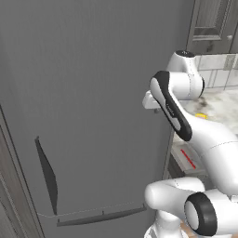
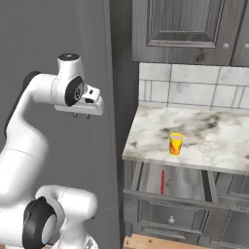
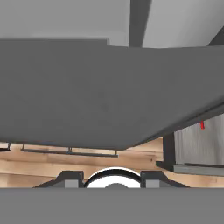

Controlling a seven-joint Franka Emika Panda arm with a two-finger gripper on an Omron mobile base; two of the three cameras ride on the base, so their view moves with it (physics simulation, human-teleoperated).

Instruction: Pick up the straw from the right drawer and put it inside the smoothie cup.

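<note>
The straw [image 2: 162,181] is a thin red stick lying flat in the right drawer [image 2: 182,184], which stands pulled out below the counter; the straw [image 1: 188,158] and the drawer [image 1: 183,162] also show past my arm. On the marble counter just above stands the smoothie cup [image 2: 175,144], small, yellow and upright, and a sliver of it [image 1: 201,115] peeks over my forearm. My gripper [image 2: 81,116] hangs high in front of the tall grey panel, well left of the drawer and cup, pointing down. It is open and holds nothing. In the hand view the gripper [image 3: 112,180] is spread, with the straw's tip [image 3: 202,125] at far right.
A tall grey refrigerator front [image 1: 93,116] takes up the left side, close to my hand. The marble counter [image 2: 214,129] runs right, with a tiled wall [image 2: 194,87] and dark upper cabinets [image 2: 180,24] behind. Wooden floor [image 3: 65,162] lies below.
</note>
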